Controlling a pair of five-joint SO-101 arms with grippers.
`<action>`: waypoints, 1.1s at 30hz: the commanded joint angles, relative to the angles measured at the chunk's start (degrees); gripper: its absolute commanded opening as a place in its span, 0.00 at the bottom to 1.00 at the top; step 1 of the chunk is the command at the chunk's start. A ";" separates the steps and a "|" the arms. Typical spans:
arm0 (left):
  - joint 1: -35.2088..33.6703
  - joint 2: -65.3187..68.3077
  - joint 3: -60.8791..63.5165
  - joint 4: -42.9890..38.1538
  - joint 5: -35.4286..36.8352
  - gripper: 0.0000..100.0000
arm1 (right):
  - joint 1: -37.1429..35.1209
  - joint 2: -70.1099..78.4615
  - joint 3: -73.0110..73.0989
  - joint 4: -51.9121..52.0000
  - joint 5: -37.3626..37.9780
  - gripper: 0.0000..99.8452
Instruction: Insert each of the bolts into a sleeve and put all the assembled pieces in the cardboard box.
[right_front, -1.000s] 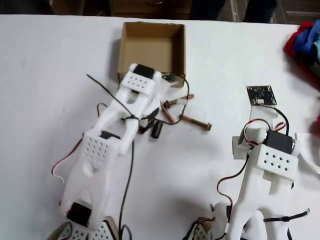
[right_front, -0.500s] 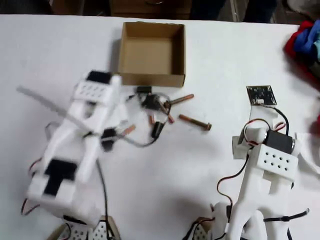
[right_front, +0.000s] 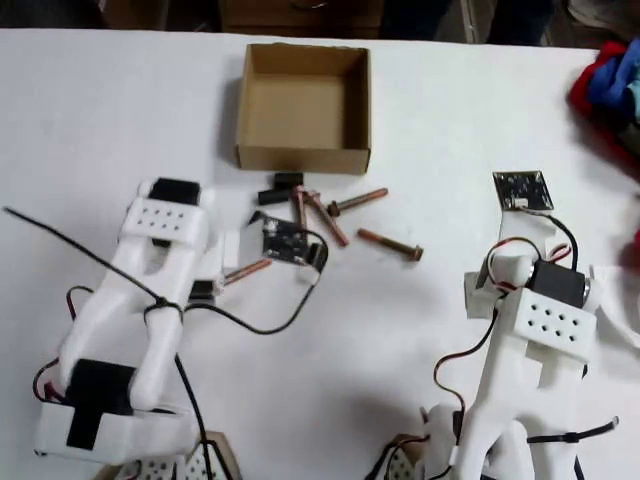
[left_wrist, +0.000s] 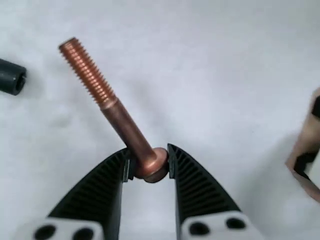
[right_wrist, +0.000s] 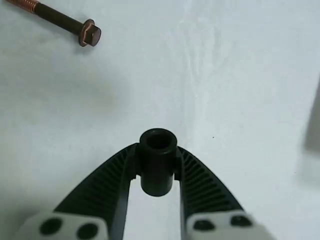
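Observation:
My left gripper (left_wrist: 148, 155) is shut on the head of a copper bolt (left_wrist: 107, 102), whose threaded end points away over the white table. In the high view this bolt (right_front: 245, 270) juts out from under the left arm, left of the pile. Several more bolts (right_front: 355, 200) and black sleeves (right_front: 275, 193) lie just in front of the empty cardboard box (right_front: 305, 105). My right gripper (right_wrist: 158, 150) is shut on a black sleeve (right_wrist: 158, 162), held upright with its bore showing. A dark-headed bolt (right_wrist: 55, 19) lies beyond it, the rightmost bolt (right_front: 390, 244) in the high view.
One black sleeve (left_wrist: 11, 80) lies beside the held bolt's threaded tip. Red and blue cloth (right_front: 610, 75) sits at the table's far right edge. Loose wires (right_front: 250, 325) trail from the left arm. Bare white table spreads between the two arms.
The left arm has pulled back from the pile by the box toward the near left, carrying a copper bolt with it. The right arm has stayed still.

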 joint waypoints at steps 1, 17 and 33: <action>-0.26 -2.81 1.36 -8.97 2.02 0.03 | 0.48 -1.80 -0.26 -0.31 -0.09 0.02; -3.34 -2.90 0.92 -21.36 34.55 0.19 | 0.40 -1.80 -0.26 -0.48 -0.09 0.02; 7.03 -2.90 4.97 -23.12 109.71 0.19 | 0.40 -1.80 -0.53 -0.57 -0.09 0.02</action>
